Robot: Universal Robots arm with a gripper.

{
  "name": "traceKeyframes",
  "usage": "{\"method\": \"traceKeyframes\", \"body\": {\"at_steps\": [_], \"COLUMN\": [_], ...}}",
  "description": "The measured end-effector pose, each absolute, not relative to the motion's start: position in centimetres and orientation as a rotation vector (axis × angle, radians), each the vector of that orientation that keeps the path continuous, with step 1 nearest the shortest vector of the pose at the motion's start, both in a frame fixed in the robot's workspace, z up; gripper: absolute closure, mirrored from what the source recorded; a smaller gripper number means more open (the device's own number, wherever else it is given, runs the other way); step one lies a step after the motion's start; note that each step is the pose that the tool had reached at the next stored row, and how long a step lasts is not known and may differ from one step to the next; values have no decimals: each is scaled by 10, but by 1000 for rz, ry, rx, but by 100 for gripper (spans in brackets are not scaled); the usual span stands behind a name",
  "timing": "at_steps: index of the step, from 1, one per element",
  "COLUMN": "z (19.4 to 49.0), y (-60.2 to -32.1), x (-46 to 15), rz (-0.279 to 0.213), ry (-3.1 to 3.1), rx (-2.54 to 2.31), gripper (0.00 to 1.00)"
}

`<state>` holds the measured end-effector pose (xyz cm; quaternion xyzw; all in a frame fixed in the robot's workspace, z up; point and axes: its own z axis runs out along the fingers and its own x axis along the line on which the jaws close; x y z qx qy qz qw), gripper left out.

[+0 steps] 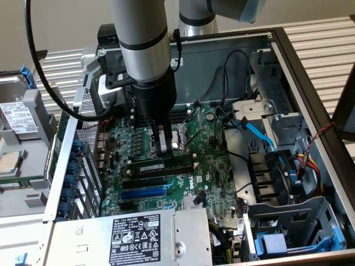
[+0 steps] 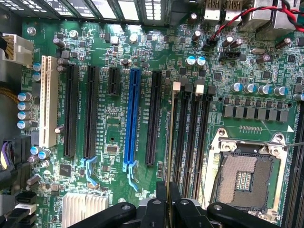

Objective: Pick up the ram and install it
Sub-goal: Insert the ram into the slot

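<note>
The ram is a thin green stick with a white label, lying along the memory slots on the motherboard. My gripper comes down on it from above, shut on its upper edge near the middle. In the wrist view the ram shows edge-on as a thin line running out from between my black fingers. It stands in line with the outermost black memory slot, the one nearest the expansion slots, whose white latch is at the far end. My gripper hides the ram's near end. How deep it sits I cannot tell.
Beside the memory slots are the open CPU socket and the blue expansion slot. In the exterior view a power supply lies in front, with a drive cage and loose cables on the exterior view's right. Case walls surround the board.
</note>
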<state>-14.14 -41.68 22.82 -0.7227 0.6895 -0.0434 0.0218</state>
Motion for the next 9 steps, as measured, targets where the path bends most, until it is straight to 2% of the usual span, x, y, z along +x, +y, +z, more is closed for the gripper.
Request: {"method": "traceKeyframes", "body": {"at_steps": [9], "z": [240], "y": [-417], "x": [-138], "rz": [-136], "ry": [2136], "rx": [-2241], "gripper": [86]}}
